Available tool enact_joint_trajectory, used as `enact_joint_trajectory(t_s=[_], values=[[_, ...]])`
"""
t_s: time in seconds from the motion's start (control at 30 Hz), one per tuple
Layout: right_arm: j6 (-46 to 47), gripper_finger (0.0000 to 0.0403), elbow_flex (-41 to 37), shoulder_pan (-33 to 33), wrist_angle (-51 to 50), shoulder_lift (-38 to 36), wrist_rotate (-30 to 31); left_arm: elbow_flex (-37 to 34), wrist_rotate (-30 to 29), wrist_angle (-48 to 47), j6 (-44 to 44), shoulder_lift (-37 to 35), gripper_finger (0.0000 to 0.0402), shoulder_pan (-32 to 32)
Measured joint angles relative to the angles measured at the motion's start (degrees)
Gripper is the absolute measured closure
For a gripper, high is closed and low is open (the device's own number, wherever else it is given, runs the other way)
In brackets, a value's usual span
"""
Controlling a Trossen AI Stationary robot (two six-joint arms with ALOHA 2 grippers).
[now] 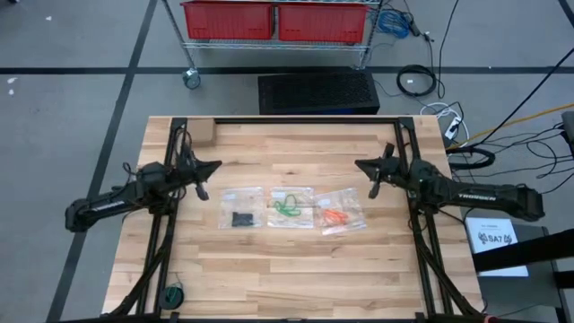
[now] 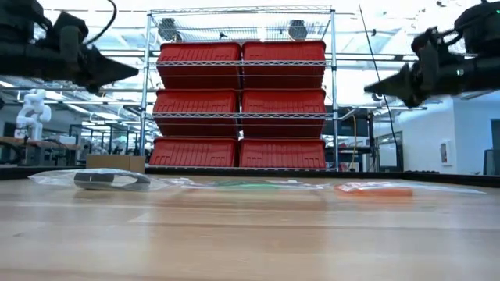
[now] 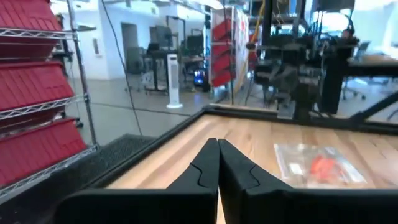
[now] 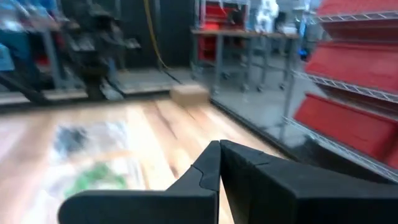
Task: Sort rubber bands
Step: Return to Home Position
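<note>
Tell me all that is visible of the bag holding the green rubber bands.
The bag is clear thin plastic, roughly square, lying flat on the wooden table, in the middle of a row of three. Green bands show through it as a small tangle. The black-band bag lies toward the left arm, the orange-band bag toward the right; whether they touch it is unclear. The left gripper and right gripper, both shut, hover clear of it.

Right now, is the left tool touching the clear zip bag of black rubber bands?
Apart. Low view shows the left tool high above the clear zip bag of black rubber bands.
</note>
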Motion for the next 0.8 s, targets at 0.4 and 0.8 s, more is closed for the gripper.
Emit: enact_joint_trajectory(t_s=[0.4, 0.8], values=[[-4.5, 0.0403, 0.1, 5.8, -0.2, 3.2, 9.7, -0.3, -6.0, -1.0, 3.1, 0.0, 0.04, -0.2], [-8.9, 0.0403, 10.8, 17.0, -29.4, -23.6, 13.8, 0.6, -6.8, 1.2, 6.0, 0.0, 0.04, -0.2]])
